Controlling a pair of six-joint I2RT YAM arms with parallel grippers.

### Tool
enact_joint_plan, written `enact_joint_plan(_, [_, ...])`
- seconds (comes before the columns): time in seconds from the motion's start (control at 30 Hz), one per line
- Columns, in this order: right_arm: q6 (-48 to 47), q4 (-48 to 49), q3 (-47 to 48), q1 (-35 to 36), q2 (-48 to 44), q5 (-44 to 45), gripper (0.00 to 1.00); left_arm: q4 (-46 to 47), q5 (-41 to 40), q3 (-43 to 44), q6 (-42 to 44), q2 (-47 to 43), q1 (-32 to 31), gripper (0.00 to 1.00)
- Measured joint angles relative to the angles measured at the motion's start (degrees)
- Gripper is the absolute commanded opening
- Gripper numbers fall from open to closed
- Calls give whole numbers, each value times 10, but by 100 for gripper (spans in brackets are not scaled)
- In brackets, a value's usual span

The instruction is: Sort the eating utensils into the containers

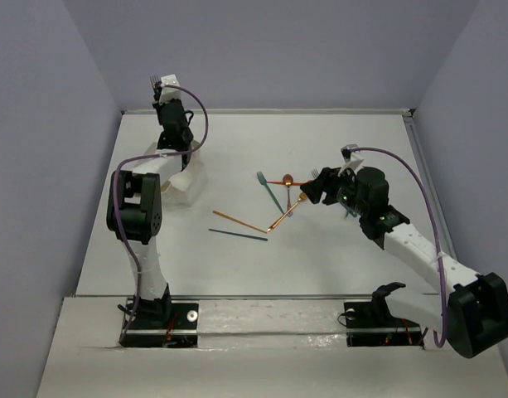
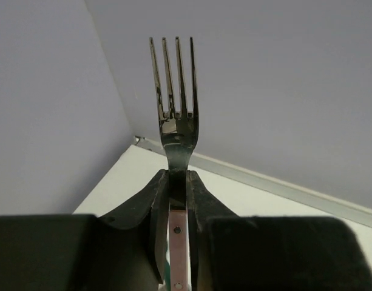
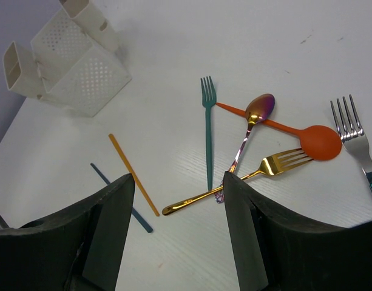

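Observation:
My left gripper (image 2: pixel 177 182) is shut on a silver fork (image 2: pixel 173 91) with a pinkish handle. It holds the fork tines up, high over the far left of the table (image 1: pixel 158 81). My right gripper (image 3: pixel 179 182) hangs open high above a gold fork (image 3: pixel 258 173). Around it lie a teal fork (image 3: pixel 207 133), an orange spoon (image 3: pixel 319 140), an iridescent spoon (image 3: pixel 258 109), a second silver fork (image 3: pixel 355 133), an orange stick (image 3: pixel 132 173) and a dark blue stick (image 3: pixel 119 194). The whitish perforated containers (image 3: pixel 76 66) stand at the far left, below the left wrist (image 1: pixel 187 178).
The table's raised back rim (image 2: pixel 264 179) runs just beyond the held fork, with the grey walls behind it. The utensils lie crossed over one another in the table's middle (image 1: pixel 278 199). The two sticks lie nearer the front (image 1: pixel 237 228).

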Motion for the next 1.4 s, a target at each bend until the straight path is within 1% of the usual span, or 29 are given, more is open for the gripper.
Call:
enact_joint_plan(0.03, [0,0,0,0,-1,0,66,2,-1,-12,-7,0,0,24])
enact_joint_plan(0.1, [0,0,0,0,-3,-1,66,4,-4,-27,-10,0,0,30])
enact_joint_plan(0.13, [0,0,0,0,-3,-1,66,5,-5,-37,-14,0,0,40])
enact_joint_plan(0.2, [0,0,0,0,-5,-1,66,9,-9,-52,-21,-1,0,49])
enact_joint_plan(0.23, [0,1,0,0,-5,-1,66,10,-10,-57,-23,-1,0,58])
enact_joint_plan(0.3, [0,1,0,0,-6,-1,66,9,-10,-70,-28,-4,0,66])
enact_joint_plan(0.33, [0,1,0,0,-7,-1,66,9,-11,-76,-30,-8,0,71])
enact_joint_plan(0.43, [0,1,0,0,-8,-1,66,1,-11,-87,-34,-28,-2,79])
enact_joint_plan(0.6, [0,1,0,0,-5,-1,66,-30,2,-80,-45,-91,-9,83])
enact_joint_plan(0.7, [0,0,0,0,8,0,65,-70,23,-43,-57,-120,-15,83])
enact_joint_plan(0.8, [0,-3,0,0,27,2,64,-122,56,11,-76,-143,-24,79])
enact_joint_plan(0.87, [0,-8,1,0,39,4,64,-169,82,46,-100,-156,-29,74])
enact_joint_plan(0.9, [0,-10,3,0,43,4,64,-181,90,54,-108,-160,-31,74])
enact_joint_plan(0.97, [0,-20,10,0,55,8,64,-217,123,64,-148,-181,-39,70])
enact_joint_plan(1.1, [0,-31,22,0,71,14,64,-267,168,57,-214,-210,-62,68])
enact_joint_plan(1.23, [0,-37,27,1,84,15,63,-315,205,29,-273,-223,-116,67])
enact_joint_plan(1.33, [0,-45,33,4,98,17,58,-339,244,-9,-309,-230,-151,66])
enact_joint_plan(1.4, [-3,-50,41,8,113,18,57,-351,269,-56,-329,-249,-169,66])
